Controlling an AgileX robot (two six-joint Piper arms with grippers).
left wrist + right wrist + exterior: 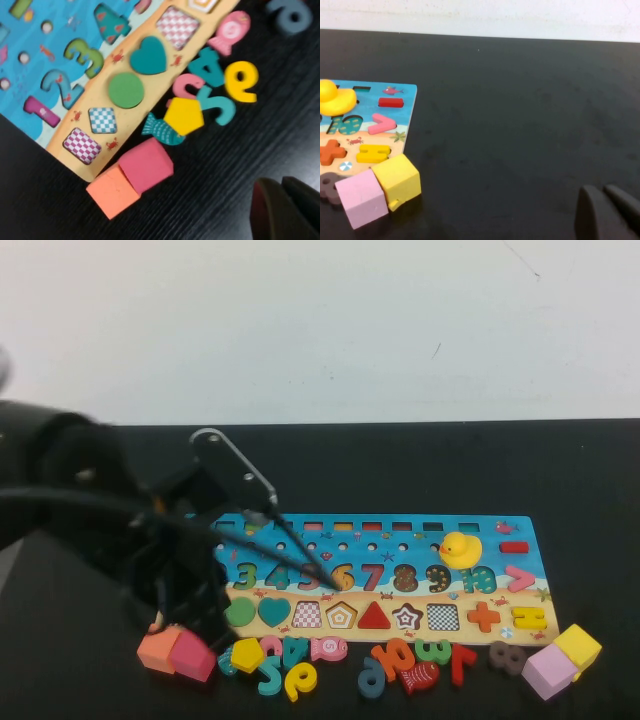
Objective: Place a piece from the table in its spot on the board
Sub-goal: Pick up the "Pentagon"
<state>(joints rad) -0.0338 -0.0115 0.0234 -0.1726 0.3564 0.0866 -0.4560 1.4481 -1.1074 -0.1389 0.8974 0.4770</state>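
Loose pieces lie along the near edge of the black table point(600, 480): an orange block point(156, 649) and a pink block point(192, 657) touch each other at the left, and a yellow cube point(578, 644) sits against a lilac cube point(548, 672) at the right. Between them is a scatter of coloured numbers. The yellow pentagon point(247, 654) rests on the table among these, just off the board's near edge, overlapping a teal fish piece point(159, 131) and touching a teal number.

The left gripper point(282, 207) hangs above the table near the pink and orange blocks, its fingers closed together and holding nothing. The right gripper point(607, 212) is above bare table well to the right of the board, apart from the cubes; its fingers also look pressed together and empty.

Beyond the loose pieces lies the board point(300, 545). Its sandy strip holds a green circle point(238, 612), a teal heart point(273, 611), a checkered square, then the empty pentagon recess point(341, 616) and a red triangle point(374, 616). A yellow duck point(459, 549) stands on the blue part, farther right.
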